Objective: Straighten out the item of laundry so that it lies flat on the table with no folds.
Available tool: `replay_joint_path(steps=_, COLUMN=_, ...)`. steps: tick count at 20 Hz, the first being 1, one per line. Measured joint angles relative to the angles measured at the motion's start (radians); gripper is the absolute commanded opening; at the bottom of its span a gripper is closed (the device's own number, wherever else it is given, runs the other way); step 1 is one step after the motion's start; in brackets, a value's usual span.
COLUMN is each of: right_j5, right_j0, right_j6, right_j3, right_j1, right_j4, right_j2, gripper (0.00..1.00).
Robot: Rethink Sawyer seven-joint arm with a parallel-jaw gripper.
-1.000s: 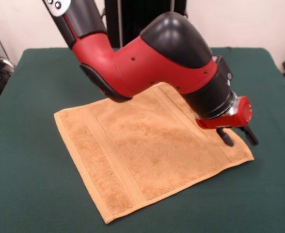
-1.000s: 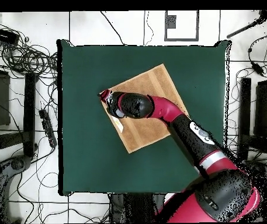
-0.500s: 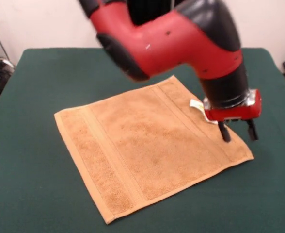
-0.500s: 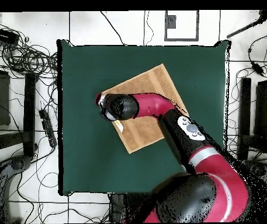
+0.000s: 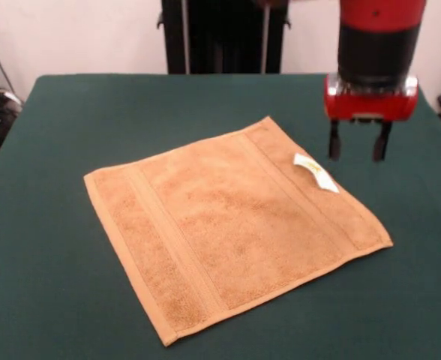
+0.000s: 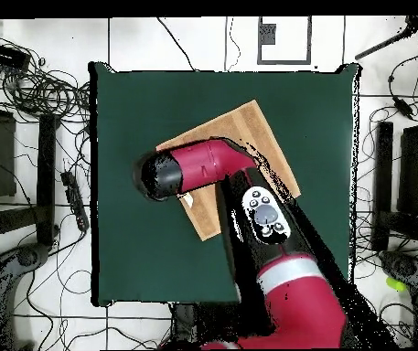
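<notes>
Towel spread flat mid-worktop, no folds visible, white tag lying on top. Gripper hangs clear beside towel's edge, jaws spread, empty. Best finish: lift straight away, avoid snagging nearest corner.

I work in a lab: my green table stands among tangled cables on a white tiled floor.

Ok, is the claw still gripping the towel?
No, in the front view the claw hangs open above the table, clear of the towel, which lies flat.
</notes>
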Motion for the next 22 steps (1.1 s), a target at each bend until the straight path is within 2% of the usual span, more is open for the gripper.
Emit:
replay_joint_path(steps=2, right_j5=0.029, right_j0=0.012, right_j6=0.0, right_j3=0.015, right_j1=-0.07, right_j4=0.012, right_j2=-0.029, gripper=1.0)
replay_joint_path(steps=6, right_j5=0.027, right_j0=0.003, right_j6=0.0, right_j3=0.04, right_j1=-0.15, right_j4=0.021, right_j2=-0.052, gripper=1.0)
replay_joint_path(steps=10, right_j5=-0.048, right_j0=0.002, right_j6=0.0, right_j3=0.06, right_j1=-0.208, right_j4=0.005, right_j2=-0.113, gripper=1.0)
replay_joint_path(steps=12, right_j5=-0.086, right_j0=0.006, right_j6=0.0, right_j3=0.061, right_j1=-0.21, right_j4=-0.006, right_j2=-0.133, gripper=1.0)
replay_joint_path(steps=18, right_j5=-0.338, right_j0=0.027, right_j6=0.0, right_j3=0.061, right_j1=-0.188, right_j4=-0.058, right_j2=-0.236, gripper=1.0)
replay_joint_path(steps=22, right_j5=-0.434, right_j0=0.063, right_j6=0.0, right_j3=0.061, right_j1=-0.164, right_j4=-0.069, right_j2=-0.305, gripper=1.0)
